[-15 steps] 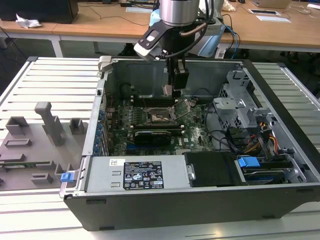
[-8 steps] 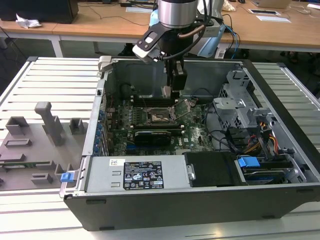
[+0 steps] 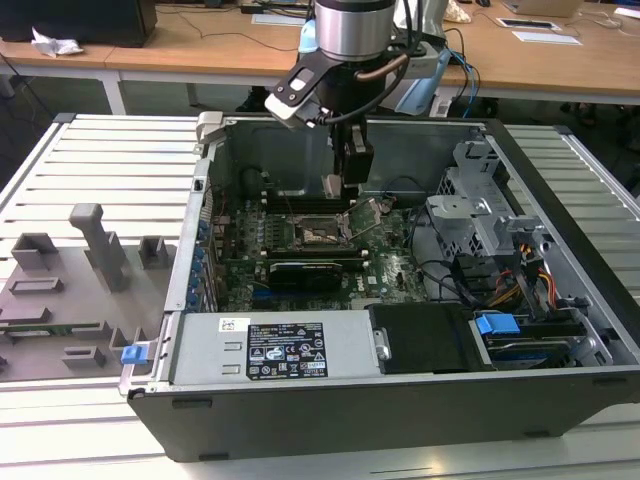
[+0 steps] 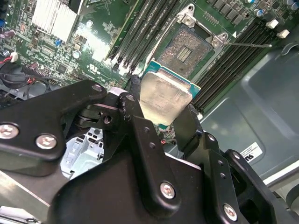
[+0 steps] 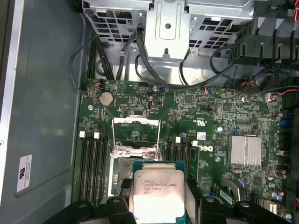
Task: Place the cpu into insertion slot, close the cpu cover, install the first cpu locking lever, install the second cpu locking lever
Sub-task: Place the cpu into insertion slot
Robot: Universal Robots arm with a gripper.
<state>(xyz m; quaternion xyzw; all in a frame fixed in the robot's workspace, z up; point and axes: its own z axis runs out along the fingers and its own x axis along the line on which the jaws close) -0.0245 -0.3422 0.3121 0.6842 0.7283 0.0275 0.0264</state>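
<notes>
**Open computer case**, lying flat with its open side up. Your claw reaches down into it from above.

**Green motherboard**, covering the case floor directly beneath the claw.

**Claw**, seen in both wrist views as two black fingers drawn in against opposite edges of the cpu. You have the chip clamped between them. Its silvery face is in view and its pale green edge shows past the fingertips.

**Long black memory slots**, running along both sides of the socket area under the claw.

**Insertion slot**, lying just beyond the fingertips, below the held chip and apart from it. Its dark pin grid is uncovered.

**Cpu cover**, a silver frame with a square window. It stands swung open on the far side of the slot from the claw.

**Cpu**, hanging over the near part of the slot and not seated in it.

**Thin metal lever**, angling away from the slot's corner, farther from the claw than the slot itself.
</notes>
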